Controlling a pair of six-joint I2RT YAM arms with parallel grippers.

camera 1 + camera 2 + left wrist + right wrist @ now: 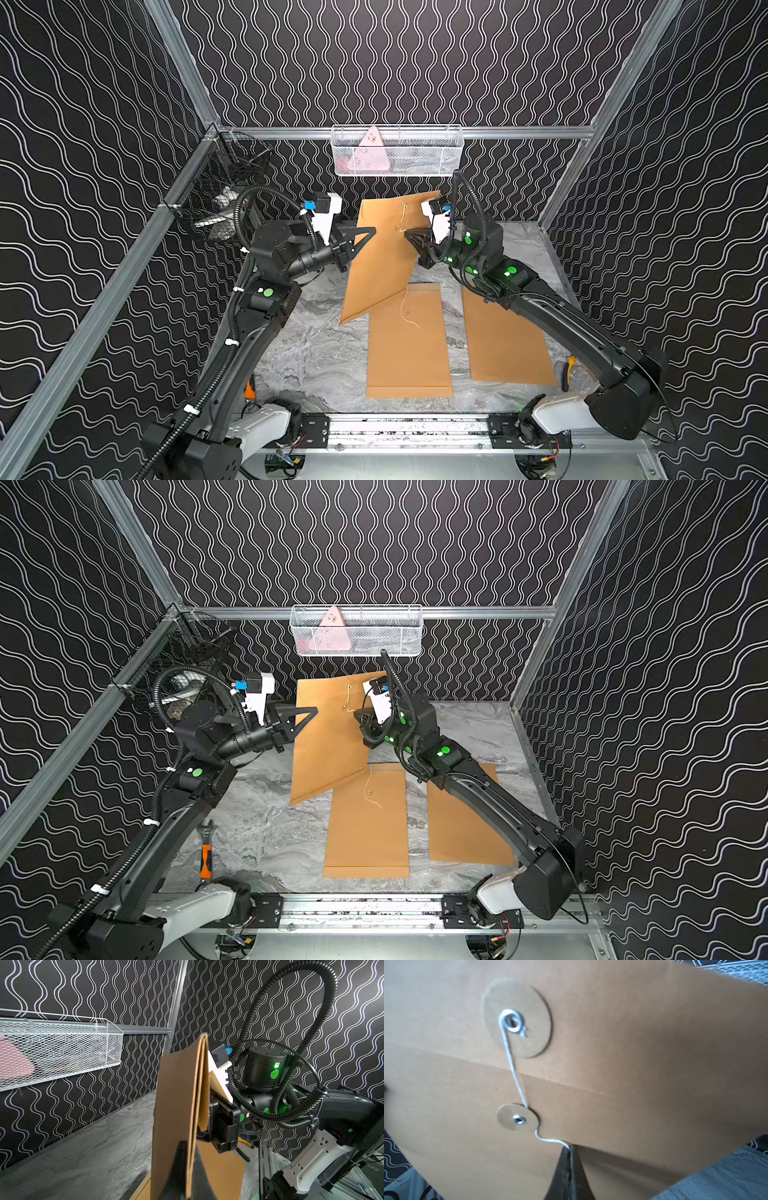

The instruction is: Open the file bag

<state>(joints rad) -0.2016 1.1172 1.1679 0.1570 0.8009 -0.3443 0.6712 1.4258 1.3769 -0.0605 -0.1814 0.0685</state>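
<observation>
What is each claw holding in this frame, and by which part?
The left claw pinches the lifted file bag by one long side edge. The right claw is shut on the free end of the bag's string.

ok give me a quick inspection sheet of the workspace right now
surface: grey marbled table, no spills seen
job's things: held file bag raised and tilted, flap folded down; its string leads round the lower disc; middle bag and right-side bag lie flat
clutter: orange-handled tool, yellow-handled pliers
grippers: left gripper shut on the held bag's edge; right gripper shut on the string
cables: black conduit loops over each wrist
surroundings: white mesh basket, black wire basket, patterned walls
</observation>
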